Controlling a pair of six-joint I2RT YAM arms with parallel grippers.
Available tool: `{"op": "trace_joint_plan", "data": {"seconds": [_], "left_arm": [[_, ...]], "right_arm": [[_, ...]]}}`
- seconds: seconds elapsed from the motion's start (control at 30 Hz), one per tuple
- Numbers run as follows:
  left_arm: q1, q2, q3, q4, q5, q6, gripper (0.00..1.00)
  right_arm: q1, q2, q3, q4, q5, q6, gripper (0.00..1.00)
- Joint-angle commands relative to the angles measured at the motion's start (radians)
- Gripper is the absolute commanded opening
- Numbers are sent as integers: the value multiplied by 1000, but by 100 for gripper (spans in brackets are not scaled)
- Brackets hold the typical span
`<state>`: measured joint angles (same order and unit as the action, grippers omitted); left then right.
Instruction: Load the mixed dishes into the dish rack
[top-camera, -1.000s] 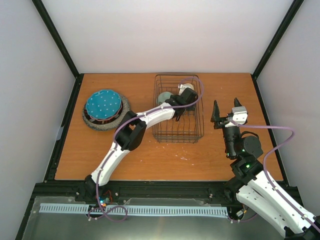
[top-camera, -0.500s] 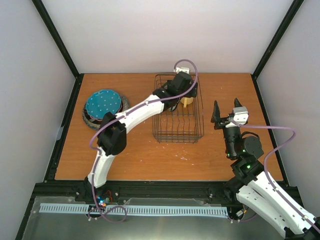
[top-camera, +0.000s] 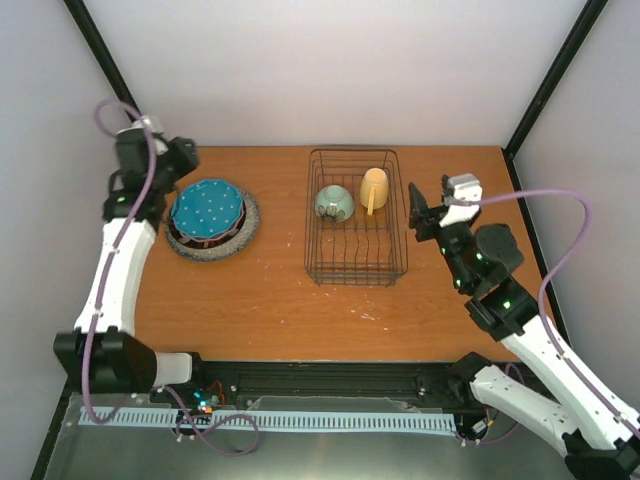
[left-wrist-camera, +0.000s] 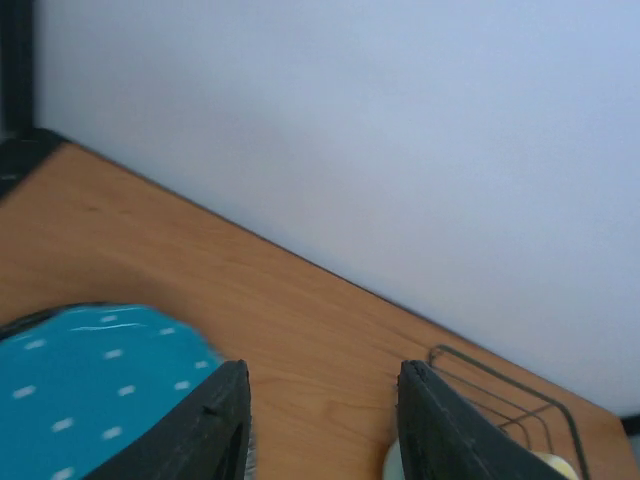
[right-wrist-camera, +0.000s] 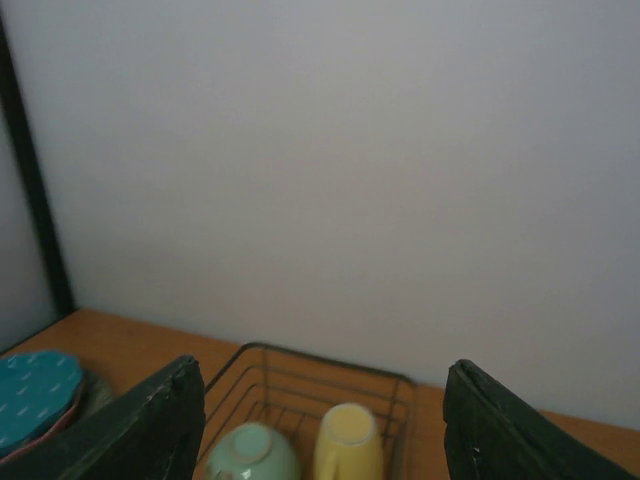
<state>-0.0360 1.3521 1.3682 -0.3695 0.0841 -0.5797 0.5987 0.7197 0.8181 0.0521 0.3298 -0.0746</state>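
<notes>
The dark wire dish rack (top-camera: 355, 262) stands at the middle back of the table. Inside it, the pale green bowl (top-camera: 333, 203) lies next to the yellow mug (top-camera: 373, 188). A stack of plates sits at the left: the blue dotted plate (top-camera: 207, 210) on top, a pink-red rim (top-camera: 190, 241) under it, and the grey speckled plate (top-camera: 243, 226) at the bottom. My left gripper (top-camera: 182, 158) hovers at the stack's back left edge, open and empty (left-wrist-camera: 322, 370). Just right of the rack, my right gripper (top-camera: 428, 208) is open and empty (right-wrist-camera: 322, 365), facing the mug (right-wrist-camera: 348, 440) and bowl (right-wrist-camera: 250, 455).
White walls and black frame posts (top-camera: 120, 80) close in the table on three sides. The left arm runs along the table's left edge (top-camera: 130, 262). Bare wood lies in front of the rack (top-camera: 330, 310). The right wrist view also shows the blue plate (right-wrist-camera: 35, 395) far left.
My left arm has swung from the rack to the back left corner beside the plates, leaving the mug in the rack; its jaws narrowed. My right gripper moved back toward the rack.
</notes>
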Motion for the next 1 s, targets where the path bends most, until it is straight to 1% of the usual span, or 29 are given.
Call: {"op": "trace_joint_plan", "data": {"seconds": [0.0, 0.1, 0.2, 0.27, 0.33, 0.4, 0.47, 0.67, 0.97], "left_arm": [[161, -115, -46, -171, 205, 70, 41], [273, -100, -84, -268, 280, 132, 41], [419, -102, -198, -231, 452, 151, 42], [495, -77, -263, -197, 571, 177, 41], [529, -24, -294, -188, 649, 220, 36], [538, 41, -304, -184, 693, 258, 30], [541, 87, -316, -165, 712, 277, 30], [561, 173, -299, -126, 772, 308, 33], [567, 270, -244, -115, 671, 336, 36]], "right_arm": [[-6, 116, 109, -236, -185, 104, 64], [-7, 193, 172, -294, -316, 124, 64], [-7, 235, 200, -313, -393, 154, 64], [-7, 261, 218, -332, -446, 164, 64], [-6, 291, 245, -366, -483, 168, 64], [-7, 321, 270, -400, -517, 165, 63], [-7, 340, 282, -417, -543, 167, 63], [-7, 380, 301, -422, -613, 200, 62], [-7, 423, 323, -404, -641, 199, 62]]}}
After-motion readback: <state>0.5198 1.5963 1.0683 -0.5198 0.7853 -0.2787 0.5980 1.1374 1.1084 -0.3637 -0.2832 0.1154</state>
